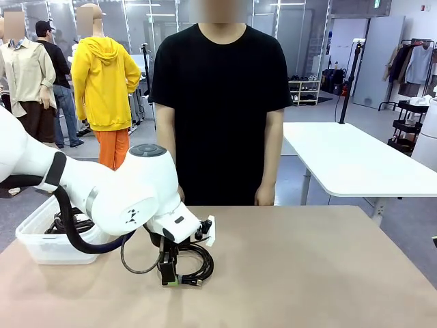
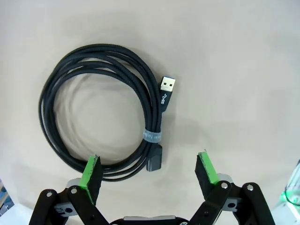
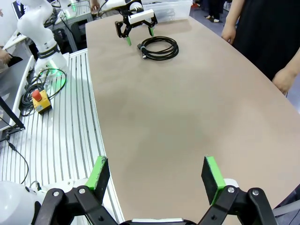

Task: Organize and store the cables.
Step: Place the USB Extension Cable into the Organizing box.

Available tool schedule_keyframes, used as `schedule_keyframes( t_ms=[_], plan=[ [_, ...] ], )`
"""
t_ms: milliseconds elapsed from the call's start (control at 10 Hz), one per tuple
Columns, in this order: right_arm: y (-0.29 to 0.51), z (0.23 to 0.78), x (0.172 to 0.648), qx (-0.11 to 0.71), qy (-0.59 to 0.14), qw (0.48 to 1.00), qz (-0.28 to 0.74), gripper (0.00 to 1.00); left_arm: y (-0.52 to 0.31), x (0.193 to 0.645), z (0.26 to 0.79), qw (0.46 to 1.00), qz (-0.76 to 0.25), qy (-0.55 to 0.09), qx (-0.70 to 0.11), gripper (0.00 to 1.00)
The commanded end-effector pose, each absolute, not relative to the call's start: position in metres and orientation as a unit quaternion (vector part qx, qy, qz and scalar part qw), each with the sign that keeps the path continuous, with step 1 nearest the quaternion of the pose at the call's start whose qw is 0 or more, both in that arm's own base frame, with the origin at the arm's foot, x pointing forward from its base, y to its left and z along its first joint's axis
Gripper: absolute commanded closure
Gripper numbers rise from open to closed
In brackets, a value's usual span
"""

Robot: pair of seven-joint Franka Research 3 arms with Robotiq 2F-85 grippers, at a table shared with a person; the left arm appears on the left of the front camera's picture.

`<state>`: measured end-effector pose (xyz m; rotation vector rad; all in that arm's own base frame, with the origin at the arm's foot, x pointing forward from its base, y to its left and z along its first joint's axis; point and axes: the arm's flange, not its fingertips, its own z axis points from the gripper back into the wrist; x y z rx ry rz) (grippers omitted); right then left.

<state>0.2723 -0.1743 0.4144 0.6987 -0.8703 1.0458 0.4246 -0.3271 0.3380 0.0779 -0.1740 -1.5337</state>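
Your left gripper [image 2: 149, 171] is hovering with jaws spread wide and grasping nothing, straddling the near edge of the coiled cable [image 2: 101, 110] lying flat on the counter [image 2: 243, 70]. Your right gripper [image 3: 157, 176] is hanging released above bare counter, well apart from the cable.

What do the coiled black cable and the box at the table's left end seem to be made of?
The coiled black cable looks sheathed in matte rubber or finely braided fabric, judging by its dull, slightly textured surface; its USB plug tip is shiny metal. The translucent box is likely plastic: its milky walls let dark cords show through.
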Motion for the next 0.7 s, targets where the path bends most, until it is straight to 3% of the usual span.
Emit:
schedule_keyframes(
  t_ms=[0,500,600],
  plan=[
    [-0.175,0.416,0.273,0.317,-0.402,0.72,0.468,0.0,-0.329,0.428,0.326,0.713,-0.692,-0.107,0.042,0.0],
    [-0.175,0.416,0.273,0.317,-0.402,0.72,0.468,0.0,-0.336,0.44,0.31,0.708,-0.699,-0.095,0.035,0.02],
    [-0.175,0.416,0.273,0.317,-0.402,0.72,0.468,0.0,-0.336,0.442,0.309,0.711,-0.697,-0.091,0.036,0.44]
  ],
)
